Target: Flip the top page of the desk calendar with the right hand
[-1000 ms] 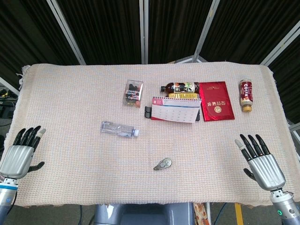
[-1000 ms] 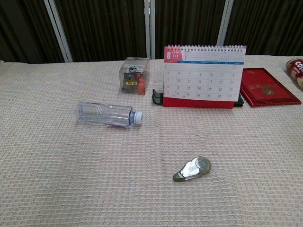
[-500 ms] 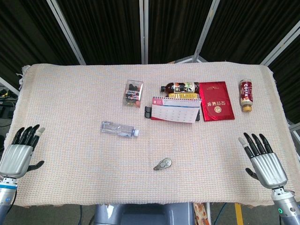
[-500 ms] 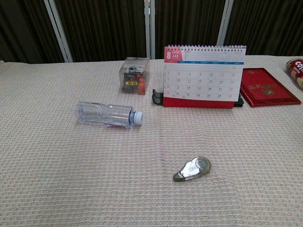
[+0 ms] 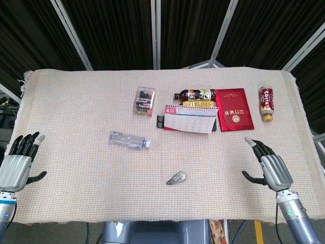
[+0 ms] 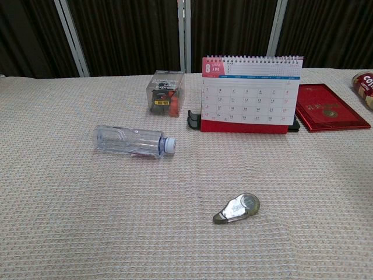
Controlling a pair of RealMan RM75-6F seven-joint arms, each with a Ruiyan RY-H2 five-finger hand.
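The desk calendar [image 6: 250,93] is seen standing upright toward the back of the cloth-covered counter [image 5: 76,152], its August page facing the robot, just beside a red booklet [image 5: 234,109] on its right and a brown bottle [image 5: 195,94] lying behind it. The top page is judged thin, light and limp, easily creased or torn at the spiral binding along the upper edge; the stand itself looks light enough to be pushed over or slid on the cloth. The free lower edge or a lower corner of the page is judged the best place to be taken, then lifted up and over the spiral.

The right hand [image 5: 269,166] is held near the counter's front right, well apart from the calendar, fingers spread and grasping nothing. The left hand [image 5: 18,163] is likewise released, at the front left.

A clear plastic bottle [image 6: 133,140] lies on its side, capped and apparently empty. A small clear box [image 6: 165,93] holds dark and orange items that cannot be identified.
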